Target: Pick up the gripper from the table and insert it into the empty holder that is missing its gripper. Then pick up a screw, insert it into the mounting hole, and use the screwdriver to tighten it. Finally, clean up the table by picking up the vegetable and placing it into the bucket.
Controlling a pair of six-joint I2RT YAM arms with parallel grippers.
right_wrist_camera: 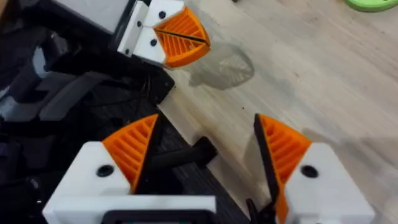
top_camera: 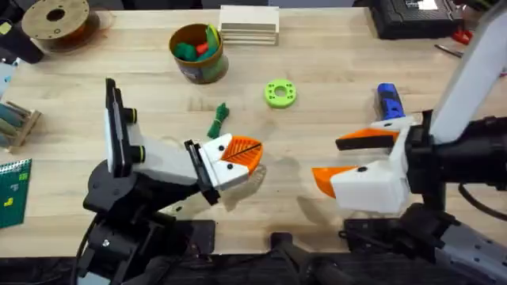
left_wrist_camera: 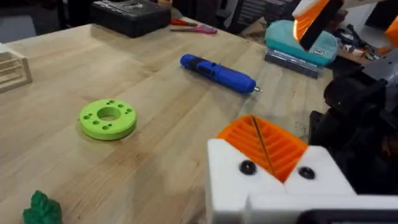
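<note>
My left gripper (top_camera: 252,150) hovers well above the table's front middle, its white jaw mounts both carrying orange ribbed pads pressed together, shut on nothing (left_wrist_camera: 255,124) (right_wrist_camera: 186,37). To its right, my right gripper (top_camera: 327,158) stands open with nothing between its orange pads (right_wrist_camera: 205,124). The blue screwdriver (top_camera: 388,101) (left_wrist_camera: 217,73) lies behind the right gripper. A dark green vegetable (top_camera: 218,120) (left_wrist_camera: 42,208) lies just behind the left gripper. At the back stands the bucket (top_camera: 184,70) with toy produce in it. A loose gripper piece, an empty holder and a screw are out of view.
A bright green disc (top_camera: 280,93) (left_wrist_camera: 107,118) lies between the vegetable and the screwdriver. A filament spool (top_camera: 55,20) sits at the back left, a pale slatted rack to the right of the bucket, and a black case (top_camera: 412,16) at the back right.
</note>
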